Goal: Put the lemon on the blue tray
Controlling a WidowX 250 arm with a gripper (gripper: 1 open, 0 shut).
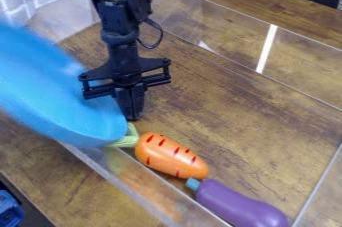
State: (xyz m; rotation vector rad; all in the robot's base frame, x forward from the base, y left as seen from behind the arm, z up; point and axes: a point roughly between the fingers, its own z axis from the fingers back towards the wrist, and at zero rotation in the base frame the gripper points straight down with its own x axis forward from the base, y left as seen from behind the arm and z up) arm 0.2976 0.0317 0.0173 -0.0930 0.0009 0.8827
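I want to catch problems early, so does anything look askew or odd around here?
Yes, the large bright blue plastic dish looks odd: it sits steeply tilted instead of flat, its near rim close to the leafy end of the orange toy carrot.

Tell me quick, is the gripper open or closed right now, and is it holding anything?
Gripper: closed, at the tray's edge; can't tell whether it's holding anything.
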